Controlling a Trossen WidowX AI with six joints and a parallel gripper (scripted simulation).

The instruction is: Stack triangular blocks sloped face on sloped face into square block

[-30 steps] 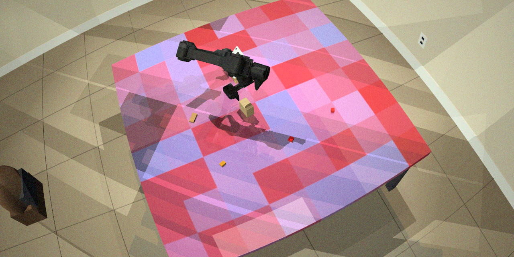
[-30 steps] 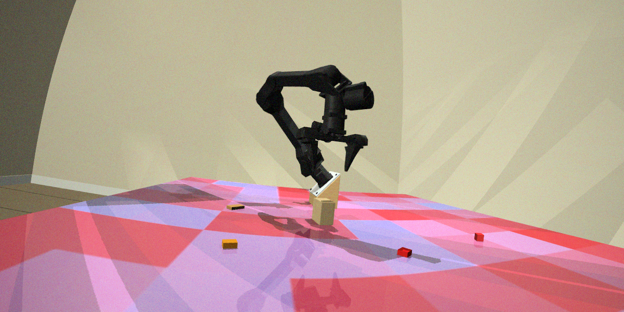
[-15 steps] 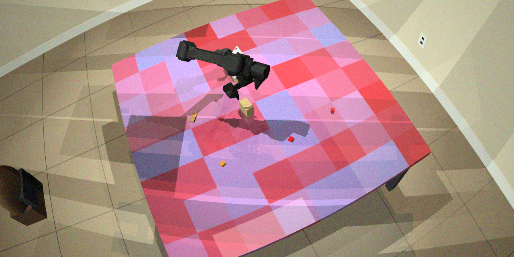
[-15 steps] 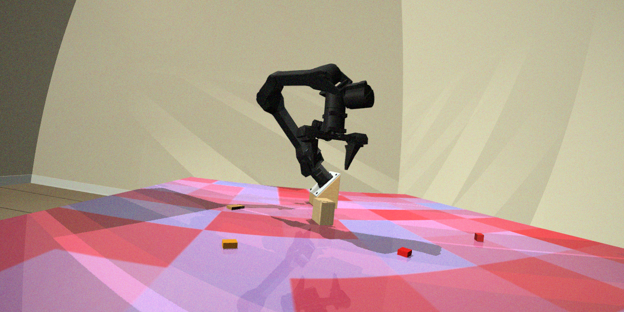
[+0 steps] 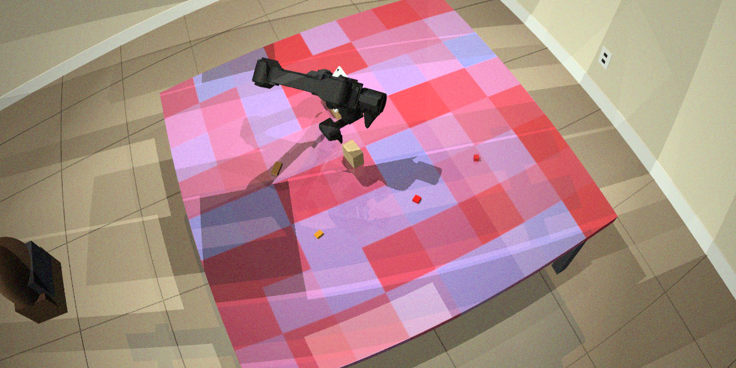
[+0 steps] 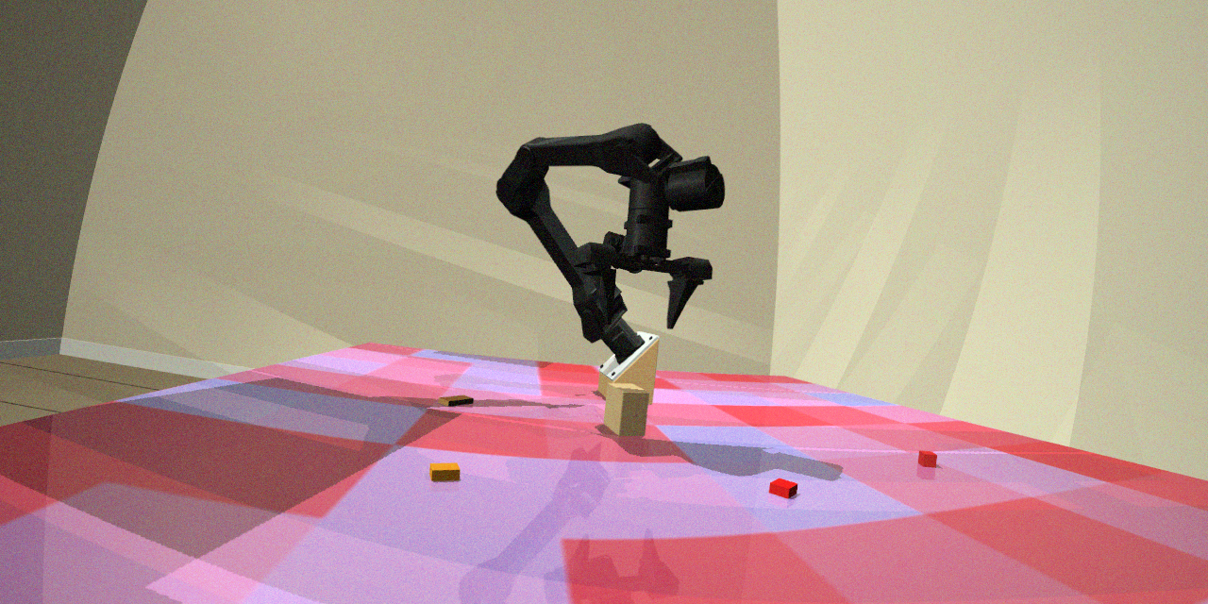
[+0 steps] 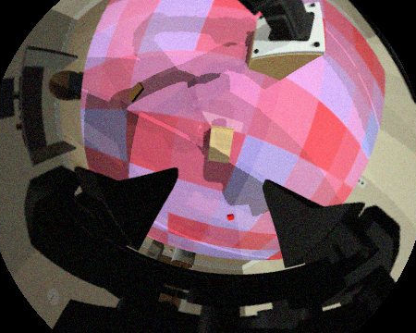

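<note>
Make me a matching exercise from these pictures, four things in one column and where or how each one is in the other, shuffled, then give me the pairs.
Things
1. gripper
2. tan stacked block
3. orange block
4. brown flat block

Descriptions
A. lies flat, farther back, on the left in the exterior view
B. open, raised above the table
C. stands on the table under the gripper
D. nearer the exterior camera, on the left

Pairs: 1-B, 2-C, 3-D, 4-A
</note>
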